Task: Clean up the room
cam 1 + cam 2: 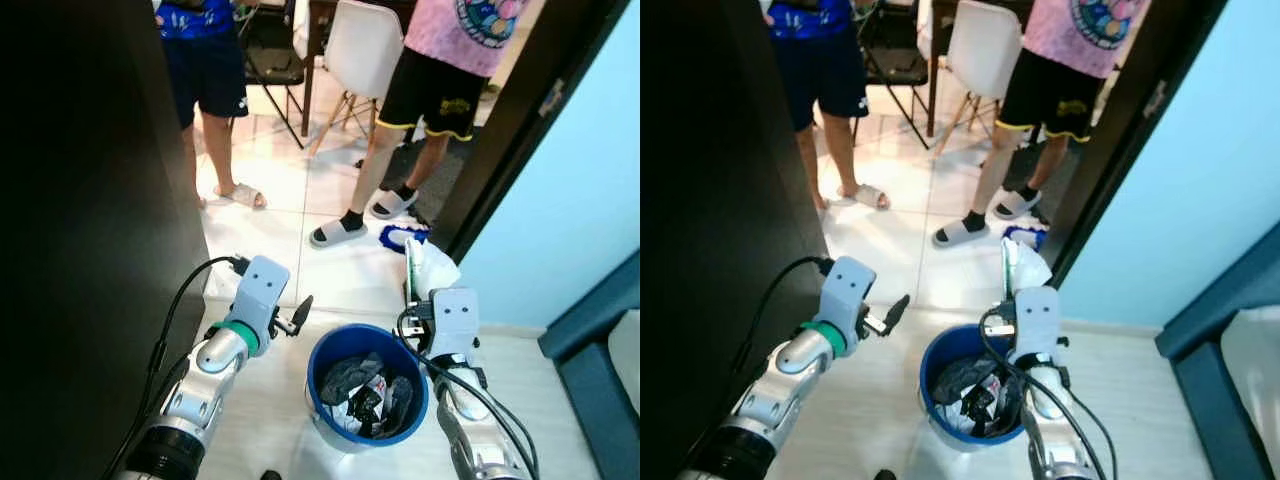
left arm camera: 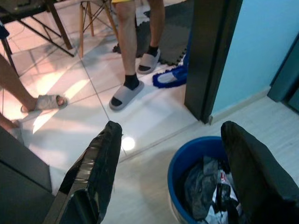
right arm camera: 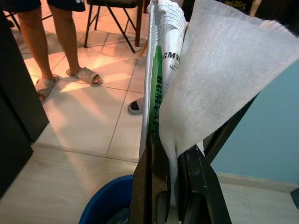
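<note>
Wrappers [image 3: 196, 88], white sheet and printed bag, we log pinched in our right tool [image 3: 180, 186] above the blue bucket [image 1: 330, 355] of dark rags [image 1: 352, 378]; left tool [image 2: 173, 172] gapes empty beside it.

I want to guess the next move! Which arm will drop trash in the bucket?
Probably the right. The right gripper already holds white paper well above and to the right of the blue bucket. The left gripper is open and empty, beside the bucket.

Glossy white floor tiles [image 1: 270, 215], pale wood-look flooring [image 1: 265, 400], black cabinet side [image 1: 90, 240], light blue wall [image 1: 570, 210], white chair [image 1: 362, 45].
</note>
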`<state>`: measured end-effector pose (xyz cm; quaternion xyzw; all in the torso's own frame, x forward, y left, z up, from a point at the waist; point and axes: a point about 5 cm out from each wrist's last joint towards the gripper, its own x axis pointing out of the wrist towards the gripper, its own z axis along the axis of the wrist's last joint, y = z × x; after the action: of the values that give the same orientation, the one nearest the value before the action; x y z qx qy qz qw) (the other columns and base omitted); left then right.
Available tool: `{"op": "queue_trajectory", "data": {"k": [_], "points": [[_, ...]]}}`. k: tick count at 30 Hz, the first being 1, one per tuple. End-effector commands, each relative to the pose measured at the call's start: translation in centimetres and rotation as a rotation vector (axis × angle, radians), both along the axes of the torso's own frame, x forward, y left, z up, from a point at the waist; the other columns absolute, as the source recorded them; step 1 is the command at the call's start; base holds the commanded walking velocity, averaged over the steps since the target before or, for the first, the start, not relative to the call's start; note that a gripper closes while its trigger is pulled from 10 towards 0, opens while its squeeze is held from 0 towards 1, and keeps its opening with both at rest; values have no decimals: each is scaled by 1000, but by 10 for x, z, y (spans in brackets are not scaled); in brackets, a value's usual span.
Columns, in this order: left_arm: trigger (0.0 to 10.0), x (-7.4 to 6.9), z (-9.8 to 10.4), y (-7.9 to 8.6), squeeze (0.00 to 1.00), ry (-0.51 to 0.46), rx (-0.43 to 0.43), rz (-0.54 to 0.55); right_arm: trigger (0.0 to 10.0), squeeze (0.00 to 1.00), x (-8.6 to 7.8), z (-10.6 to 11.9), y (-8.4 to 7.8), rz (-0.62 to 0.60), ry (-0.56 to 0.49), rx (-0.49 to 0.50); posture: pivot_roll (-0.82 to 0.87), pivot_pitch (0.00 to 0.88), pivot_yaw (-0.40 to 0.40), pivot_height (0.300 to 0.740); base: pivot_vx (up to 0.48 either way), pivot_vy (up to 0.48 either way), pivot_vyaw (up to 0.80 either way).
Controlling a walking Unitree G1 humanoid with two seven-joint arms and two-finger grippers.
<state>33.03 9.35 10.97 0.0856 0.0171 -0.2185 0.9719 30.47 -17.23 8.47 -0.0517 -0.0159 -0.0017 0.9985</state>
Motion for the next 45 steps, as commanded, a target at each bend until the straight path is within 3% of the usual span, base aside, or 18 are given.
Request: {"op": "queue_trajectory", "data": {"k": [1, 18, 25, 34, 45], "points": [[10000, 2, -3, 3, 0, 10, -6, 24, 10000, 0, 0, 0, -1, -9, -9, 6, -65, 86, 52, 740, 0, 0, 0], [10000, 5, 6, 11, 0, -21, -58, 80, 10000, 0, 5, 3, 5, 15, -22, 10, -46, 77, 37, 740, 0, 0, 0], [10000, 0, -7, 8, 0, 6, -28, 62, 10000, 0, 5, -1, 6, 29, -5, -7, -48, 81, 27, 740, 0, 0, 0], [10000, -7, -18, 2, 0, 26, 4, 36, 10000, 0, -8, -25, -17, -23, 94, -65, -66, 82, 17, 740, 0, 0, 0], [10000, 3, -6, 0, 0, -5, -12, 40, 10000, 0, -3, -15, -13, -26, 44, -46, -78, 74, 32, 740, 0, 0, 0]]}}
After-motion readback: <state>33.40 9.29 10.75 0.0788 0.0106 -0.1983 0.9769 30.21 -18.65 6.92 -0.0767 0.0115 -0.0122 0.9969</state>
